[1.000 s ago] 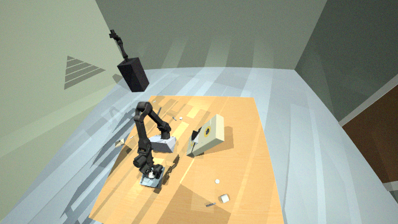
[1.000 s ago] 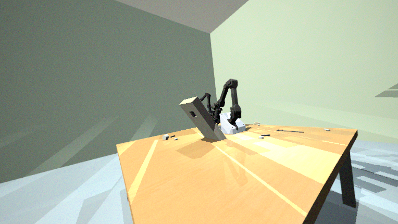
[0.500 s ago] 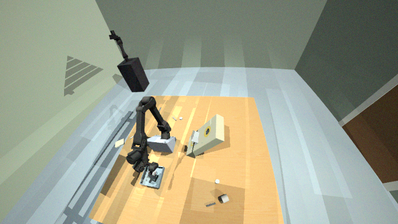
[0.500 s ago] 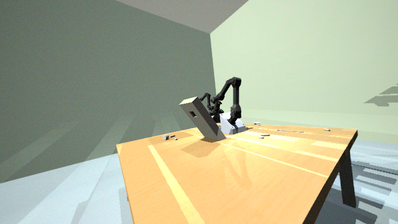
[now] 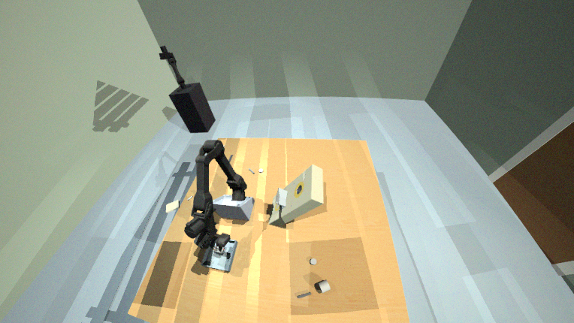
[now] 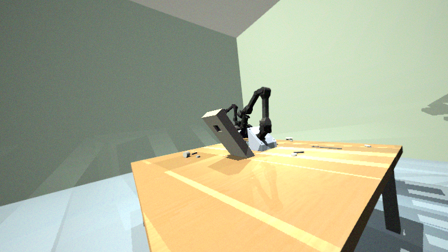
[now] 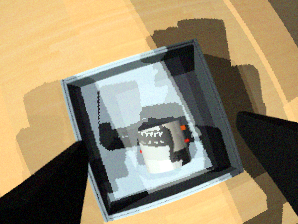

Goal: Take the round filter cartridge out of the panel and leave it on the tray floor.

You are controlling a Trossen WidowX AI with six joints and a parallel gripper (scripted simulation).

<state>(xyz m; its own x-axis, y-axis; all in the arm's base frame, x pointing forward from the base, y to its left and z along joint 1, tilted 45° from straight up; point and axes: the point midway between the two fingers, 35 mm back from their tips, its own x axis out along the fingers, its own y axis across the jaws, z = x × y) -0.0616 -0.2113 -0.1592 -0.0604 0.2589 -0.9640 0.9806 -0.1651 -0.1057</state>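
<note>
The end effector is spread wide; tray walls surround the white-and-grey cartridge, which has red marks.

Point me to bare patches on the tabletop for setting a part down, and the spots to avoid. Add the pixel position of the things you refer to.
Top view: bare wood right of the service panel (image 5: 317, 188), and between the tray (image 5: 234, 256) (image 7: 218, 107) and the loose white cylinder (image 5: 323, 285). Crowded: the tray, with the cartridge (image 7: 159, 155) inside and the open gripper (image 5: 219, 249) (image 7: 164, 133) over it.
</note>
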